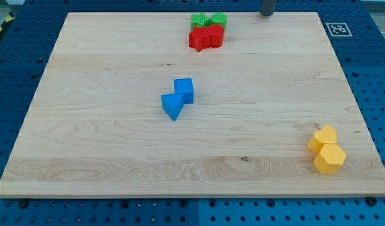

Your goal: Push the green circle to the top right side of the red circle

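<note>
Two green blocks sit at the view's top centre: a jagged one (198, 20) on the left and a rounder one (219, 19) on the right, which looks like the green circle. Two red blocks (197, 41) (215, 36) lie just below them, touching them and each other. I cannot tell which red block is the circle. My tip (267, 14) is at the view's top edge, to the right of the green blocks and clear of them. Only the rod's lower end shows.
Two blue blocks, a cube (184, 90) and another (171, 105), touch near the board's middle. Two yellow blocks (323, 138) (330, 158) touch near the bottom right corner. The wooden board (104, 138) lies on a blue perforated table, with a marker tag (337, 28) at the top right.
</note>
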`<state>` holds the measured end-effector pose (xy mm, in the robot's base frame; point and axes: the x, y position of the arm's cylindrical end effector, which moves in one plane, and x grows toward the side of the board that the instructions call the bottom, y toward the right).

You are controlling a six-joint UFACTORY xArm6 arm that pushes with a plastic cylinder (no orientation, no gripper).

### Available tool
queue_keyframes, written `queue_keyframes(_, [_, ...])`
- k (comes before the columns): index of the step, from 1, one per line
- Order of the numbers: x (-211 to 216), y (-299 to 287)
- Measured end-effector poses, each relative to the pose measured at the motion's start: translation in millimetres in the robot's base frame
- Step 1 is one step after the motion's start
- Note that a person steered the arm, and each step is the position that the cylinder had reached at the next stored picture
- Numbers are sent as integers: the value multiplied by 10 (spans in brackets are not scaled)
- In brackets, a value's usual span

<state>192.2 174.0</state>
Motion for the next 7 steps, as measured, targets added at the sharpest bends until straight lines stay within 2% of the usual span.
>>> queue_keyframes(2, [1,-60])
queue_keyframes(3, [7,-386])
queue_keyframes(4, [9,-956])
queue_keyframes(7, [13,-1503])
